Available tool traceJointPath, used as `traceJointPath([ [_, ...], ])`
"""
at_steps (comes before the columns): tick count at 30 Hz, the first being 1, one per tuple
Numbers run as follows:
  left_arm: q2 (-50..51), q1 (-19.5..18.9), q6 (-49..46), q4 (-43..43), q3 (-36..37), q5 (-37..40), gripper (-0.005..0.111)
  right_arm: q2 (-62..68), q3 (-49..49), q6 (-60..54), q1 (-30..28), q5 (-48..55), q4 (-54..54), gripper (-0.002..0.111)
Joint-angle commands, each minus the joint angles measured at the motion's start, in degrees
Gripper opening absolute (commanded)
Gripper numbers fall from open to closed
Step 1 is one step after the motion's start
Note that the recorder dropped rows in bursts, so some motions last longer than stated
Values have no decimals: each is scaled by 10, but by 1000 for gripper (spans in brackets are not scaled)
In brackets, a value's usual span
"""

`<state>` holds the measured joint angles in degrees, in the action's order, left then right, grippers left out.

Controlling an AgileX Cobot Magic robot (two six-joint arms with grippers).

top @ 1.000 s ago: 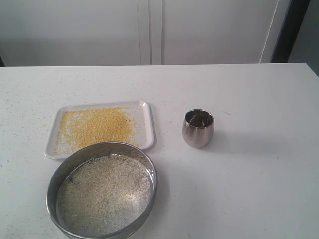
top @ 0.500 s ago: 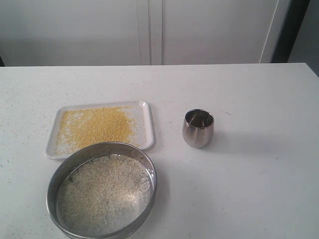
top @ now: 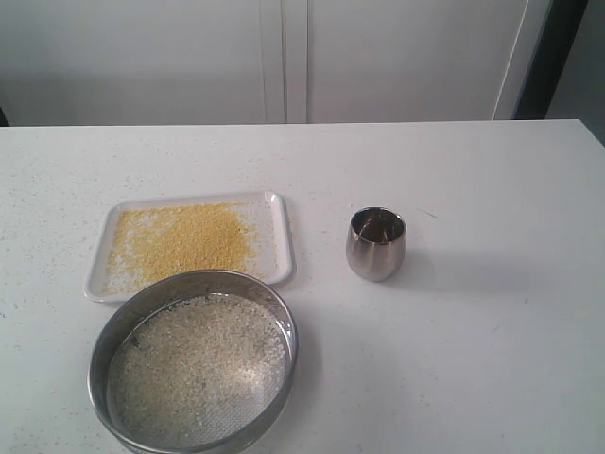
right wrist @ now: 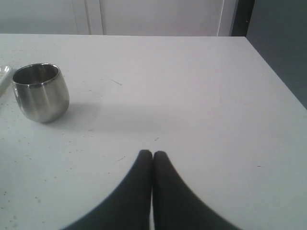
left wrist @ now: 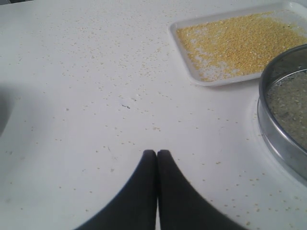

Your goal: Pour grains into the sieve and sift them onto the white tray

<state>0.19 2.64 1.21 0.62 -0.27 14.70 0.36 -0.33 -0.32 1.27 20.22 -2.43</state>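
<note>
Golden grains point(top: 180, 241) on white tray point(top: 282, 255), sieve point(top: 98, 388) beside

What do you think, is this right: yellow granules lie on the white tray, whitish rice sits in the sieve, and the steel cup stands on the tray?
Not quite. The exterior view shows the steel cup standing on the table, apart from the white tray. The yellow granules do lie on that tray and the whitish rice in the sieve.

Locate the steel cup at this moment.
In the exterior view the steel cup stands upright on the white table, right of centre, to the right of the white tray and up-right of the sieve, touching neither.
</note>
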Motion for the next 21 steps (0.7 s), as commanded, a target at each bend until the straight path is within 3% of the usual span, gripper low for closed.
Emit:
traceJointPath([
  [1, -2, -3, 1, -6, 3, -1, 0, -4, 3, -6, -2, -1, 4, 0],
  [21, -2, -3, 1, -6, 3, -1, 0, -4, 3, -8, 27, -1, 9, 0],
])
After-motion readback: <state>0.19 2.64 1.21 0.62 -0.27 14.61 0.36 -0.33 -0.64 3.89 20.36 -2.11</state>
